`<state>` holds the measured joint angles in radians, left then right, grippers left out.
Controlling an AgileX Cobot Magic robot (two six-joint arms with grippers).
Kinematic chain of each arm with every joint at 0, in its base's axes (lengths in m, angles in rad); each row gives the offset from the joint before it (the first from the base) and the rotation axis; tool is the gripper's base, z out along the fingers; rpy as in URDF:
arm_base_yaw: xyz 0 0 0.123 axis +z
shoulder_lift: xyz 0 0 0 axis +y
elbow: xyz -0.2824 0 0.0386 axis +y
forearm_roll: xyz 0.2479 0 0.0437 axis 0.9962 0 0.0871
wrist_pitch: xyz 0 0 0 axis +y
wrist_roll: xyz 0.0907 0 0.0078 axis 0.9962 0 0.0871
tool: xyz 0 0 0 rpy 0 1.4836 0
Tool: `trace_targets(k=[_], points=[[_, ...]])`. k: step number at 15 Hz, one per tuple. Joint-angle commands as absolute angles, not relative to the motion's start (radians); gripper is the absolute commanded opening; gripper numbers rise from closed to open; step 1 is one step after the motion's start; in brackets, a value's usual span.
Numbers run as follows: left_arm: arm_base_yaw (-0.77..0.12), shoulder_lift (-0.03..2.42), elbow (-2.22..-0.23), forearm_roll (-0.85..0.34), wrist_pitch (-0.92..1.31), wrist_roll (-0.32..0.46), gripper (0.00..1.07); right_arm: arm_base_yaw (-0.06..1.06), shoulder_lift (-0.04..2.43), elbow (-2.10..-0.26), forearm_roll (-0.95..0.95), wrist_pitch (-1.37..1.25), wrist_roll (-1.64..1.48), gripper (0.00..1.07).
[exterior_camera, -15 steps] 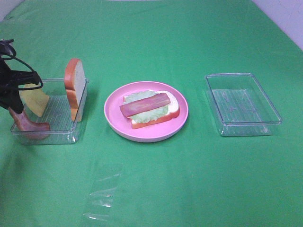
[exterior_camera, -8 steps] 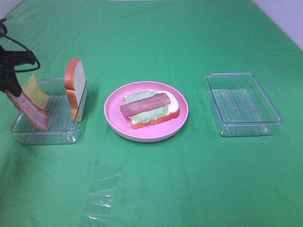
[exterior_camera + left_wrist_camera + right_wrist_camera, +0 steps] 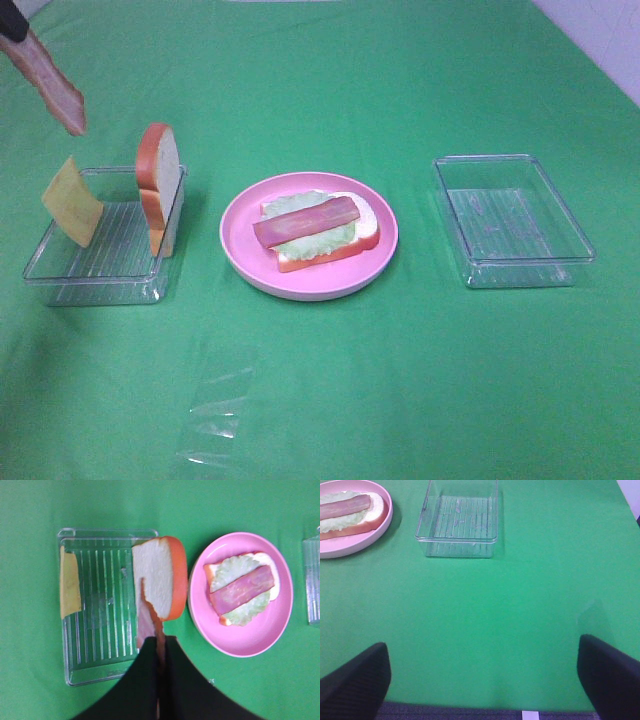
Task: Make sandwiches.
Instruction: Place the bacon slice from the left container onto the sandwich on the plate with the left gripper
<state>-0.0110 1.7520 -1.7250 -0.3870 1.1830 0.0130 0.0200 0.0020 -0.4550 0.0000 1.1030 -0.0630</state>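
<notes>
Spanning whole overhead frame: green cloth point(image 3: 400, 80). Right of centre: clear right tray point(image 3: 520, 272). Left of centre: clear left tray point(image 3: 95, 290), holding upright bread slice point(image 3: 160, 185) against its right wall and cheese square point(image 3: 72, 200) leaning at its left wall. Centre: pink plate point(image 3: 300, 288) with open sandwich point(image 3: 320, 232): bread base point(image 3: 365, 235), lettuce leaf point(image 3: 310, 242) over it, bacon strip point(image 3: 305, 222) on top, lying diagonally. Upper left corner: second bacon strip point(image 3: 55, 85) hanging in air, top end pinched by left gripper point(image 3: 161, 652). Right gripper point(image 3: 482, 675) outside overhead frame, fingers point(image 3: 355, 680) spread wide over bare cloth, holding nothing.
</notes>
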Motion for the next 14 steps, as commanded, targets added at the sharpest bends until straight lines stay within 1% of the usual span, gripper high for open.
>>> trace_targets(k=[1, 4, 6, 10, 13, 14], points=[[-0.044, 1.747, -1.771, -0.428, 1.193, 0.008, 0.0, 0.014, 0.005, -0.453, 0.0, 1.096, -0.071, 0.97], [-0.148, 1.748, -1.785, -0.428, 1.096, 0.005, 0.0, 0.014, 0.005, -0.453, 0.0, 1.096, -0.071, 0.97], [-0.225, 1.761, -1.785, -0.445, 1.01, -0.025, 0.0, 0.014, 0.005, -0.453, 0.0, 1.096, -0.071, 0.97], [-0.376, 1.866, -1.785, -0.595, 0.865, -0.029, 0.0, 0.014, 0.005, -0.453, 0.0, 1.096, -0.071, 0.97], [-0.482, 1.993, -1.785, -0.66, 0.785, -0.022, 0.0, 0.014, 0.005, -0.453, 0.0, 1.096, -0.071, 0.97], [-0.504, 2.028, -1.785, -0.672, 0.773, 0.0, 0.0, 0.014, 0.005, -0.453, 0.0, 1.096, -0.071, 0.97]])
